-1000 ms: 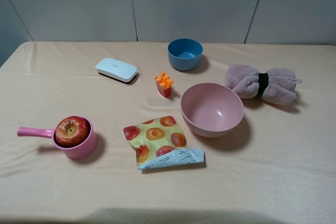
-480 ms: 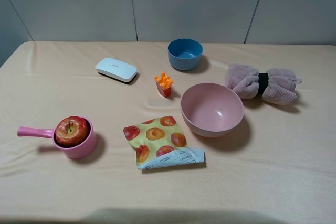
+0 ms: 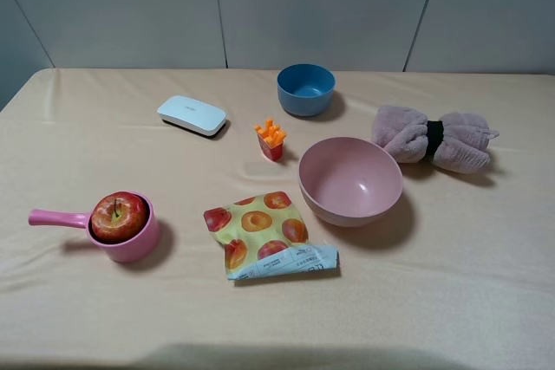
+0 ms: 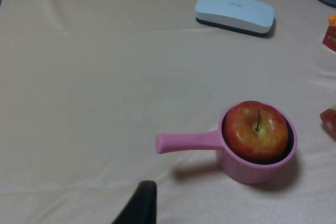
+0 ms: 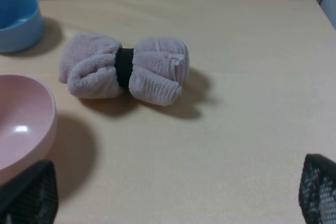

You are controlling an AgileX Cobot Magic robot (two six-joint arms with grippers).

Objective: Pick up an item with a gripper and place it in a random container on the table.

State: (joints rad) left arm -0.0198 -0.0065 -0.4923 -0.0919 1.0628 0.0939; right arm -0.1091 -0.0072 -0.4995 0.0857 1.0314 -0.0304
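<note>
The red apple [image 3: 118, 217] sits inside the small pink saucepan [image 3: 139, 244] at the table's front left, with the pan's handle [image 3: 57, 217] pointing left. The left wrist view shows the apple [image 4: 255, 130] in the saucepan [image 4: 252, 169] from above and apart from it. Only one dark fingertip [image 4: 142, 203] of the left gripper shows there, nothing held. My right gripper [image 5: 170, 195] is open and empty, its fingers [image 5: 29, 192] spread wide above the table [image 3: 451, 283]. Neither arm shows in the exterior high view.
A fruit-printed snack packet [image 3: 264, 234] lies at front centre. A large pink bowl [image 3: 350, 181], a blue bowl [image 3: 305, 88], a rolled pink towel [image 3: 431, 139], a white case [image 3: 192, 115] and a small orange-red toy [image 3: 271, 139] lie further back.
</note>
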